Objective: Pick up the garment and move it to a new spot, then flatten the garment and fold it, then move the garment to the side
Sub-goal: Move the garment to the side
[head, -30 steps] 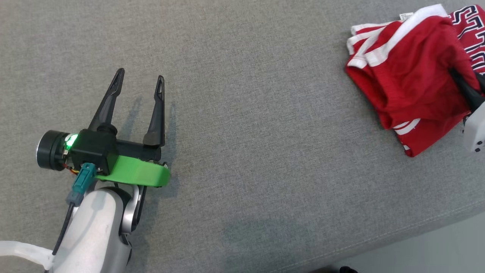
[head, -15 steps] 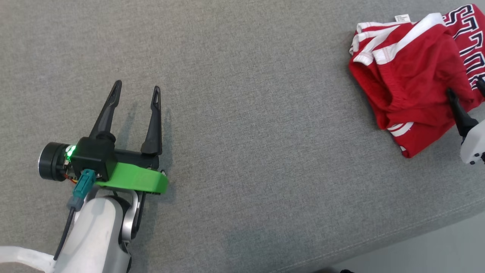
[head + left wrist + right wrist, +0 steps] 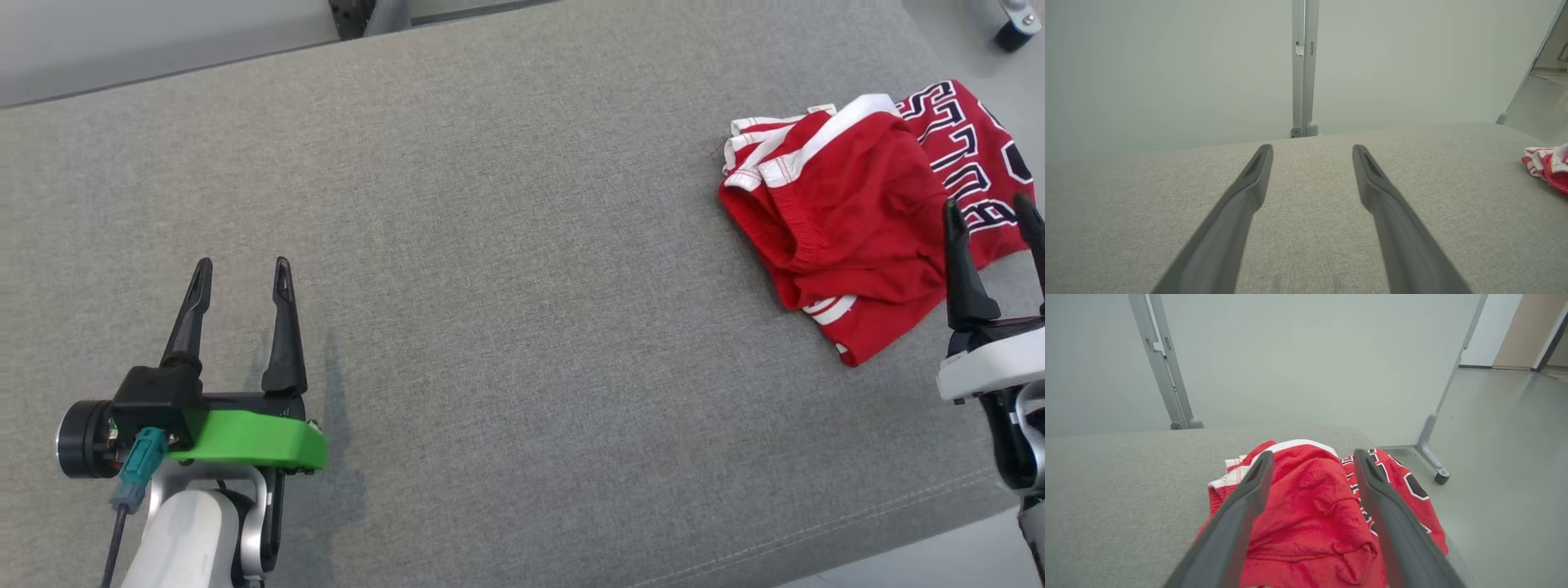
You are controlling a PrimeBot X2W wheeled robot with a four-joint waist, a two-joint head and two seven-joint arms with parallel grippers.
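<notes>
Left gripper (image 3: pixel 242 263): you are keeping it spread wide and gripping nothing, with its fingers lying low over the bare grey cushion (image 3: pixel 522 245).
Garment from the left gripper: it is lying well apart, far off to that gripper's right, and is showing as a red-and-white scrap at the right edge of the left wrist view.
Garment (image 3: pixel 841 229): the red bundle with white trim is sitting folded near the cushion's right end, close to its edge.
Long axis: it is running roughly across the right gripper's fingers, side to side, as far as you are able to judge from a rumpled bundle.
Right gripper (image 3: pixel 988 204): you are holding it wide open and empty, with the garment lying straight ahead of and beneath its fingertips. Whether they are brushing the cloth you are not able to tell.
Nearer arm: the right one, plainly, so any further nudge is falling to it.
</notes>
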